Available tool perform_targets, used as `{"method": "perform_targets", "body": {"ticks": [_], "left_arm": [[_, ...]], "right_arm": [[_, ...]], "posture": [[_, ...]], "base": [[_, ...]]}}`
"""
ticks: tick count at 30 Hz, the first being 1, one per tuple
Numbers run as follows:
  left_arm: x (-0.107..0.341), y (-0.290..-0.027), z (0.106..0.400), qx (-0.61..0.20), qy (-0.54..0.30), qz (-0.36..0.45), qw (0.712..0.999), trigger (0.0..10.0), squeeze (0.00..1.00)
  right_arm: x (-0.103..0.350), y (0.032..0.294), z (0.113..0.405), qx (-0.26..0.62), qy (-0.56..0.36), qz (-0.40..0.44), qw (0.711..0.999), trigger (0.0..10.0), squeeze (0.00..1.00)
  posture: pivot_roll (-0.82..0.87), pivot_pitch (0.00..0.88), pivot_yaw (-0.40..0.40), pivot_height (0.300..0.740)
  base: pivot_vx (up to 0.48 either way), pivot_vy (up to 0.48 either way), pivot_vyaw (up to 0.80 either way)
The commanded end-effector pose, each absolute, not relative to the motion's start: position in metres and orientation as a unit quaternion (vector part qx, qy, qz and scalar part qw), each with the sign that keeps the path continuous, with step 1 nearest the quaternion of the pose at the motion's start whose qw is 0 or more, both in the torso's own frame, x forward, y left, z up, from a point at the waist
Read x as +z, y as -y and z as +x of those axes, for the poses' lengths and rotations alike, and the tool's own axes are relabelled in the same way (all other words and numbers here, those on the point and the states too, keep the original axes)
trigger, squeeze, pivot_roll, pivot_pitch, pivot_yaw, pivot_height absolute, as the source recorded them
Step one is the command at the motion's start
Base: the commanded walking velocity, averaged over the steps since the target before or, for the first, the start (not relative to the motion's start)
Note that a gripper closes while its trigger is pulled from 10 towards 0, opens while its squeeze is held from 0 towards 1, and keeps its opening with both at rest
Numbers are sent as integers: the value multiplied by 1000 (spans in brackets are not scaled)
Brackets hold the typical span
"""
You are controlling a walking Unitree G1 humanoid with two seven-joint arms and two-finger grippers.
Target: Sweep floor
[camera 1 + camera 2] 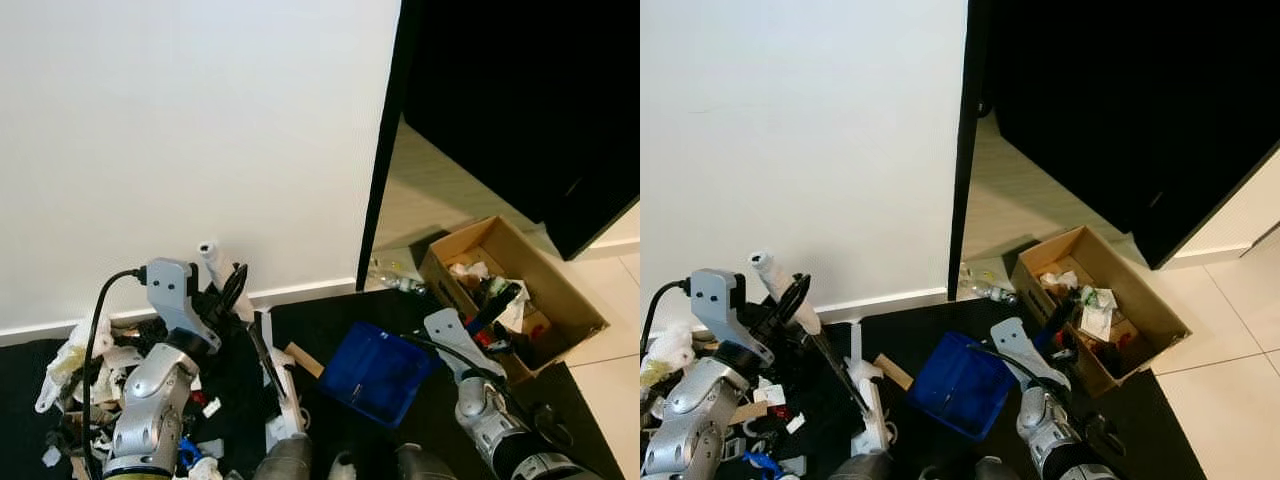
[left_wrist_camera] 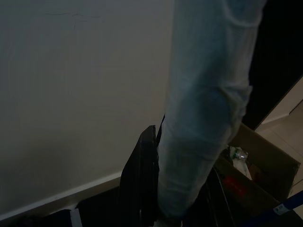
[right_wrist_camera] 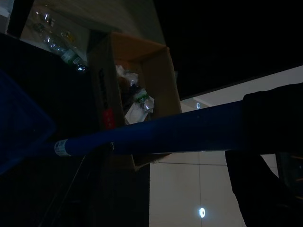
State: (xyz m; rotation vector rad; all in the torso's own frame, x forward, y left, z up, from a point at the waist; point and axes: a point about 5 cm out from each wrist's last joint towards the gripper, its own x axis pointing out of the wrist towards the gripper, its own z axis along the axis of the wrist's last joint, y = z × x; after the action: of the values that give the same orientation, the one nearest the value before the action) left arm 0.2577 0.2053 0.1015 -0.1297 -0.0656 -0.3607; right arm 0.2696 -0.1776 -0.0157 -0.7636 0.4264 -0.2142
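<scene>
We have the left gripper [image 1: 790, 300] clamped on the broom [image 1: 780, 280] near the top of its white handle; the dark shaft runs down toward 5 o'clock to the white head [image 1: 872, 415] on the black mat [image 1: 330, 320]. In the left wrist view the handle [image 2: 203, 109] sits right against a black finger [image 2: 139, 184], so a closed grip on it.

Right gripper [image 1: 497, 305] is closed around the blue handle of the dustpan [image 1: 378, 372]. In the right wrist view the handle [image 3: 156, 135] crosses the frame with a dark finger [image 3: 265, 118] wrapped over it. The blue pan sits on the mat between the two arms, just beside the broom head, at 3 o'clock from it. A tan wood scrap [image 1: 303, 359] lies between the broom head and the pan.

At 2 o'clock from the pan: an open cardboard box [image 1: 560, 290] with paper and wrappers inside, partly on the mat, partly on the pale tile [image 1: 610, 370]. A clear plastic bottle [image 1: 395, 280] lies on the floor just beside the box's far corner, at the foot of the black door frame [image 1: 385, 150].

At 9 o'clock from the broom head, around the left arm: a litter pile [image 1: 80, 370] of white bags, wrappers and small bits on the mat, up against the white wall [image 1: 200, 130]. A blue scrap [image 1: 188, 455] is near the arm's base.
</scene>
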Motion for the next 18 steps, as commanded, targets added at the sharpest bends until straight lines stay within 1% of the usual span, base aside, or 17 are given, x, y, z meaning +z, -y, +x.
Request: {"method": "perform_targets", "body": {"ticks": [1,18], "left_arm": [[101,-202,256,-180,42,-71,980,10000,8],[101,-201,258,-180,42,-74,980,10000,4]], "right_arm": [[-22,182,263,-102,-224,-371,895,10000,0],[-21,182,264,-103,-224,-371,895,10000,0]], "posture": [[211,128,-12,740],[207,137,-9,740]], "base": [[0,0,0],[0,0,0]]}}
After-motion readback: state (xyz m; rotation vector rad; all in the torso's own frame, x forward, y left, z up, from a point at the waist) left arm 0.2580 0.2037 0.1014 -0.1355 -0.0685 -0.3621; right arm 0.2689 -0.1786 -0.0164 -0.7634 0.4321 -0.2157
